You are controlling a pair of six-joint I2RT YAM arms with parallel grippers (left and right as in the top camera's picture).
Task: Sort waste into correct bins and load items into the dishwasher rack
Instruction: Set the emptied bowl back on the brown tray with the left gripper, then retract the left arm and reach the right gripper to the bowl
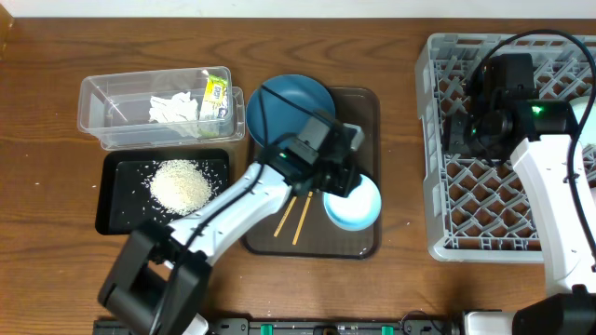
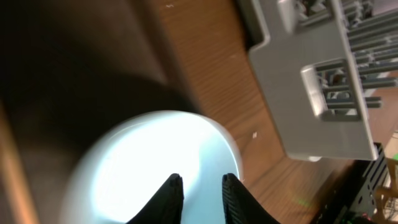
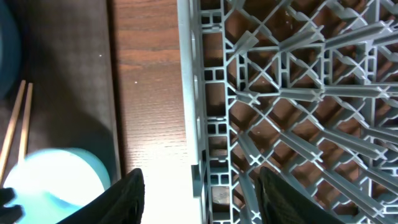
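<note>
Probably light, stiff, slick and chippable, the pale blue-white bowl (image 1: 354,208) sits on the brown tray (image 1: 369,104) beneath the left tool (image 2: 203,190), whose tips are narrowly parted and empty; pinch its rim.

Robot lab bench with kitchen props: wooden table (image 1: 56,56), dishwasher rack (image 1: 438,186), brown tray (image 1: 358,121).

Both arms are built alike, with smooth white shells between chunky black joints. The left arm (image 1: 233,200) has a boxy black base (image 1: 154,279). Its left hand (image 2: 200,193) ends in two dull black fingers (image 2: 173,198) with ridged, blunt tips. The right arm (image 1: 549,186) has a black wrist block with a small green light (image 1: 537,111) and a thin black cable (image 1: 540,33). The right hand (image 3: 202,199) has broad, dull black fingers (image 3: 127,199).
</note>
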